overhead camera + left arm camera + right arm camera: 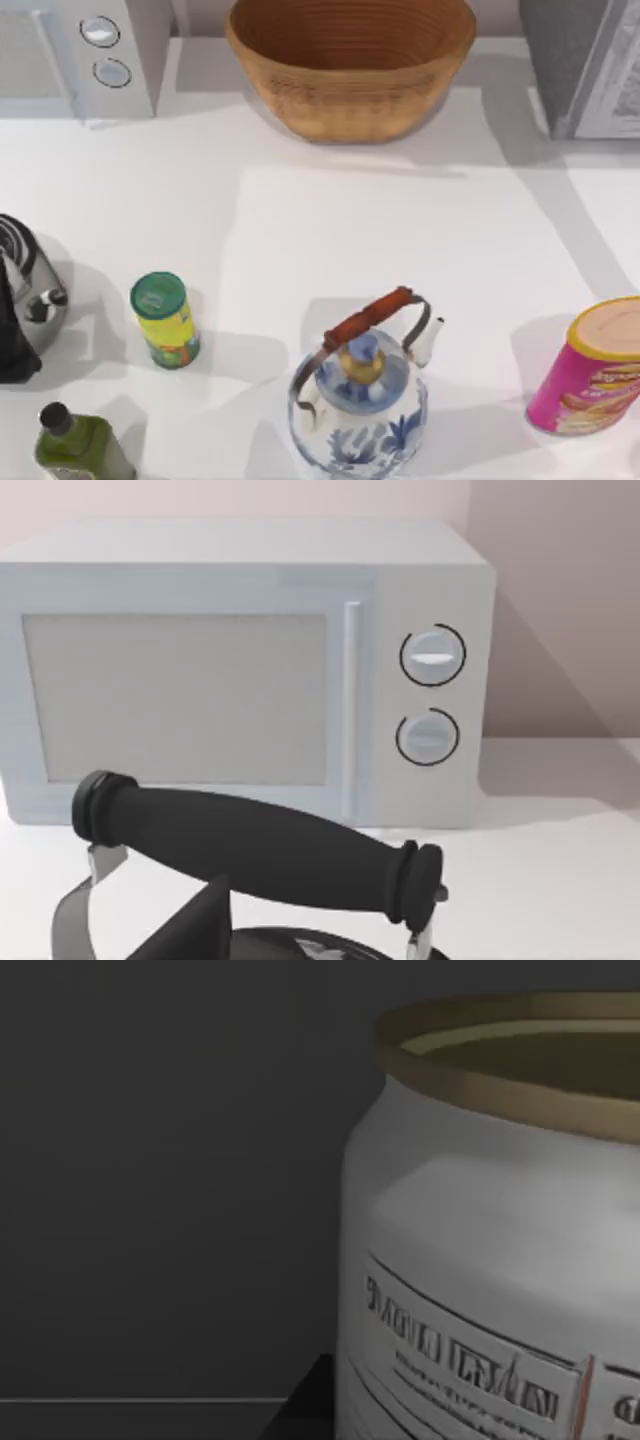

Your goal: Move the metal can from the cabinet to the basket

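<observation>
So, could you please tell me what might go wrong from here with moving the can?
The metal can sits very close to the right wrist camera against dark grey walls, so a misjudged grasp might tip it. On the way to the basket, the cabinet door frame beside it could clip the can. The tall kettle might snag a low carry.

One basket [350,70], one cabinet [585,65] and one white microwave [85,50] line the far edge of the tabletop [400,240]. Nearer stand one blue-and-white kettle [360,395], one yellow canister [165,320], one pink snack tube [590,365], one green bottle [80,445] and one dark kettle [25,295]. The right wrist view holds one metal can [490,1240].
</observation>
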